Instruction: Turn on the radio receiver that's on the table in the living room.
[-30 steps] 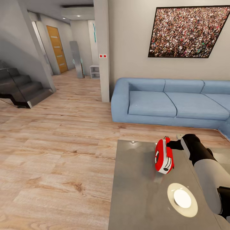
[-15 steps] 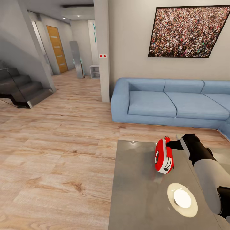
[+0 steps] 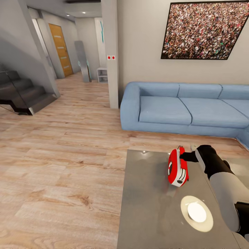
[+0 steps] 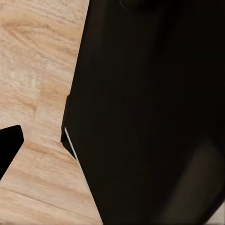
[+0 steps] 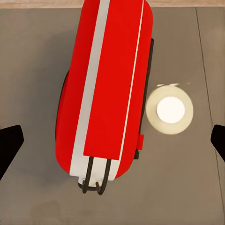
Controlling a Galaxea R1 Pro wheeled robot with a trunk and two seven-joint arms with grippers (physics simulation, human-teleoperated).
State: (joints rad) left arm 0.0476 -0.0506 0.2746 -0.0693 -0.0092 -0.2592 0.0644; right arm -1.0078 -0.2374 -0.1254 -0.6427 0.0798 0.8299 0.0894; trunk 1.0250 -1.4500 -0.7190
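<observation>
nearest the robot, a flat round white disc point(image 3: 196, 213) lies on the glossy grey low table point(image 3: 148, 207), close to the near right part of its top. the white and black right arm point(image 3: 221, 180) reaches forward over the table's right side. its gripper sits above the small red radio receiver point(image 3: 178, 168); in the right wrist view the right gripper point(image 5: 112, 138) has its 2 dark fingertips point(image 5: 9, 143) spread wide apart, 1 at each side, with the red body point(image 5: 105, 89) between them and touching neither. the radio stands upright on the table near the far edge, its round black dial facing left across the room and its thin wire handle point(image 5: 96, 180) at the top.

in the left wrist view a dark fingertip point(image 4: 8, 143) hangs over wood planks beside a big black shape point(image 4: 150, 112); whether that gripper is spread or closed i cannot tell.

past the table runs the light wood plank floor point(image 3: 58, 159), then the blue sofa point(image 3: 180, 110) against the beige wall, with the framed crowd picture point(image 3: 204, 29) above it. further left, dark stairs point(image 3: 20, 93) and an orange door point(image 3: 61, 50) down the hallway.
</observation>
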